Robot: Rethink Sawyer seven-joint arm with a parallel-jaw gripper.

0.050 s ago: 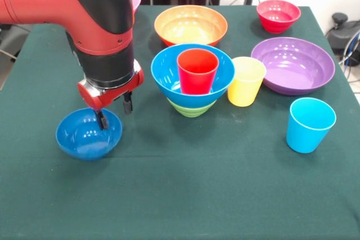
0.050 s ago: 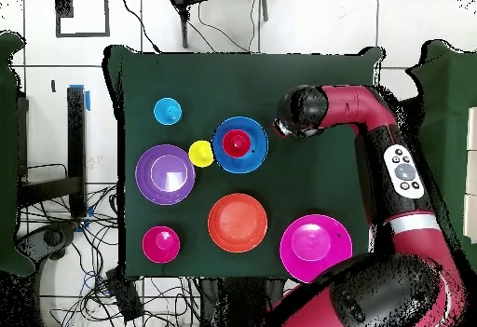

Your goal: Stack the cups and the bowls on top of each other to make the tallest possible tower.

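Pretty even, bright overhead light was seen; soft shadows were thrown toward 6 o'clock under the bowls, and mild glare was caught on the orange bowl [image 1: 190, 25].

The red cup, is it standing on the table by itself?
No, the red cup stands inside the large blue bowl, which rests on the green bowl.

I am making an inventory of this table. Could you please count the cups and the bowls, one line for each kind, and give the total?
Cups: 3 (red cup, yellow cup, sky-blue cup)
Bowls: 7 (orange bowl, small red bowl, purple bowl, large blue bowl, green bowl, small blue bowl, pink bowl)
Total: 10
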